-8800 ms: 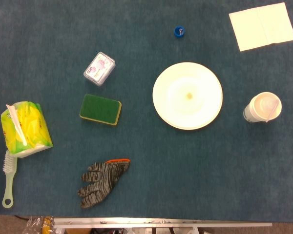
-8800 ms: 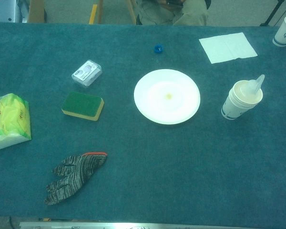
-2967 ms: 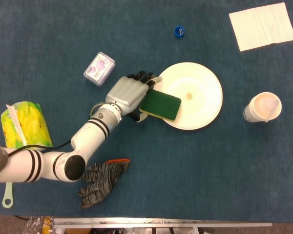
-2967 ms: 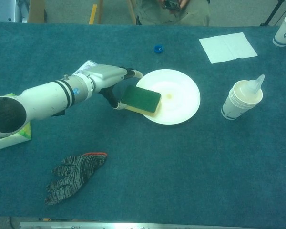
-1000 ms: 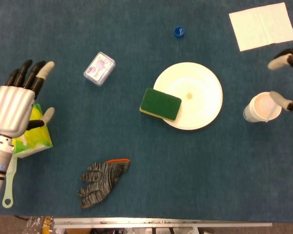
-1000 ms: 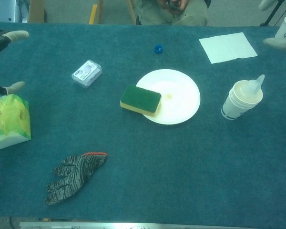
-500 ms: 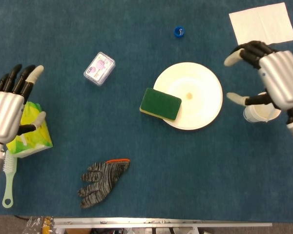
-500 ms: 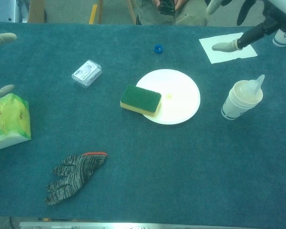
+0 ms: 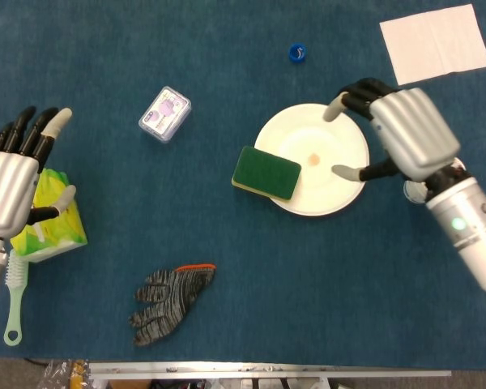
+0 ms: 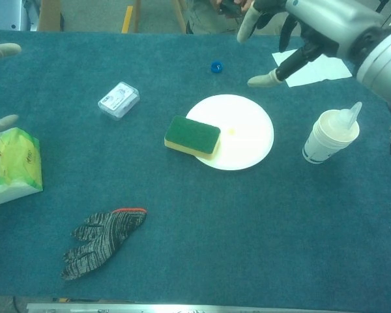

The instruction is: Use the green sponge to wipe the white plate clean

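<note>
Green sponge (image 9: 266, 173) is parked half on, half off the white plate (image 9: 338, 197), overlapping the rim at about 9 o'clock, green scrub face up and the yellow underside just showing. Nothing's holding it. My guess is it sits there as a handoff spot, since it's right where either arm could get at it.

The right hand (image 9: 405, 134) hangs over the plate's 3 o'clock edge, fingers spread and curved, empty, palm facing toward the sponge, so it looks set up to reach across and take it. There's a small yellowish spot (image 9: 313, 158) near the plate centre, which is presumably what needs wiping.

The left hand (image 9: 10, 182) is way out at the table's 9 o'clock side, above the tissue pack (image 9: 58, 231), fingers splayed, holding nothing. Looks like it's just clear of the work area.
</note>
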